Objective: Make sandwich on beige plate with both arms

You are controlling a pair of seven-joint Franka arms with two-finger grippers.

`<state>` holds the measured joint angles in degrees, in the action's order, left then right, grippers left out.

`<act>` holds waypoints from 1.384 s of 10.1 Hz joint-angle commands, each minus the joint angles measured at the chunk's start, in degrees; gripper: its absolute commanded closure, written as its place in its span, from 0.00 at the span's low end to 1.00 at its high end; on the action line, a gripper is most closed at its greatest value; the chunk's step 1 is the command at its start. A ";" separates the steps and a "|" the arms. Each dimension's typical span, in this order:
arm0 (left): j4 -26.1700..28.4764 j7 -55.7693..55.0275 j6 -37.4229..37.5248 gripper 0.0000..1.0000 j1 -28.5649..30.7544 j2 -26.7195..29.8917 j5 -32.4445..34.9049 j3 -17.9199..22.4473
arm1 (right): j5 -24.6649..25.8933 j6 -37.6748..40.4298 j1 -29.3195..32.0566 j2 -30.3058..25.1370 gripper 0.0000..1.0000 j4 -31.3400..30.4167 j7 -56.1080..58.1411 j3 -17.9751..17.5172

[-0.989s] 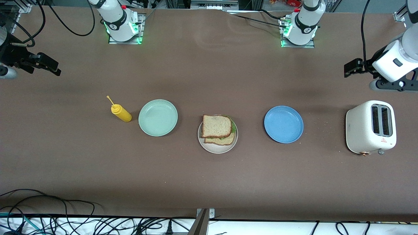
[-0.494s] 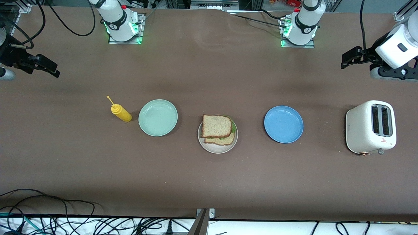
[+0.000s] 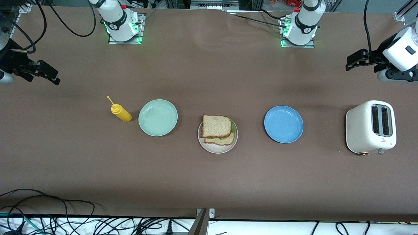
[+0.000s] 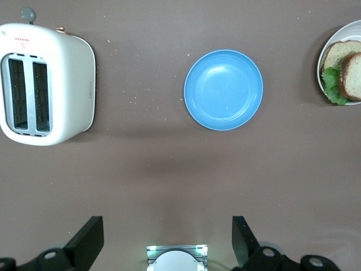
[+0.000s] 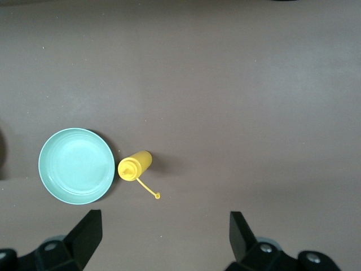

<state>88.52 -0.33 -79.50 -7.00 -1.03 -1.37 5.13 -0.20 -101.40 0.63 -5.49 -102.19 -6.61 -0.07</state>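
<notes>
The sandwich [image 3: 217,128] lies on the beige plate [image 3: 217,150] in the middle of the table: two brown bread slices with green lettuce between them, the top slice shifted off the lower one. It also shows at the edge of the left wrist view [image 4: 345,72]. My left gripper [image 3: 353,62] hangs open and empty over bare table at the left arm's end; in its wrist view [image 4: 166,243] the jaws stand wide apart. My right gripper [image 3: 51,74] hangs open and empty over bare table at the right arm's end, as its wrist view [image 5: 163,234] shows.
A blue plate [image 3: 283,124] lies beside the beige plate toward the left arm's end, with a white toaster [image 3: 370,127] past it. A mint green plate [image 3: 158,117] and a yellow squeeze bottle [image 3: 120,112] sit toward the right arm's end. Cables hang along the table's front edge.
Both grippers have shifted slightly at the table's ends, still open and empty. The sandwich and plates have not moved.
</notes>
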 commanded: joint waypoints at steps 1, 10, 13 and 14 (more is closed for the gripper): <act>-4.85 0.85 0.66 0.00 0.41 -3.19 -0.91 0.06 | -0.77 0.84 0.25 -1.01 0.00 -0.82 -0.25 -0.19; -6.61 0.86 0.31 0.00 0.41 -5.56 -0.30 0.23 | -0.85 7.27 -1.68 4.70 0.00 7.62 0.29 1.21; -6.61 0.86 0.31 0.00 0.41 -6.09 -0.30 0.23 | -0.24 5.26 -2.21 4.44 0.00 6.57 -0.16 1.30; -6.61 0.94 0.31 0.00 0.58 -6.52 -0.73 0.41 | -0.41 4.29 -2.21 3.74 0.00 5.34 -0.16 1.30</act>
<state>83.79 -0.33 -79.73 -6.70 -6.13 -1.37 5.14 -0.20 -96.26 -0.71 -1.20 -96.32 -6.55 0.32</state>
